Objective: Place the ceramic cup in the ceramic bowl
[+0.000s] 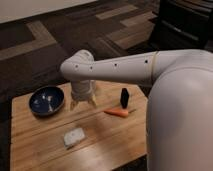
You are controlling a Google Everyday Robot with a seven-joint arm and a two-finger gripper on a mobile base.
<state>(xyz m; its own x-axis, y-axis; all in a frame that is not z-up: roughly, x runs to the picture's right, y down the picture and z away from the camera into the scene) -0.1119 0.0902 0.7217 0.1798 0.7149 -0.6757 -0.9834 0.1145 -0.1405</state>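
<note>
While the gripper [83, 103] hangs pointing down over the wooden table [112, 144], just beside the bowl [46, 100] on its right as seen, the arm is clear of the bowl's rim. I cannot tell whether the gripper is apart, together or clamped on anything. The bowl sits upright near the table's left end, open side up, which suits lowering a cup into it. It is round, shallow and glossy dark blue with whitish flecks inside, and seems to hold no cup. I cannot pick out the cup for certain. A whitish lump [74, 136] lies nearer the front edge, apart from the bowl, and is not the cup. A carrot [119, 112] and a black block [124, 97] lie further right, clear of the bowl.
</note>
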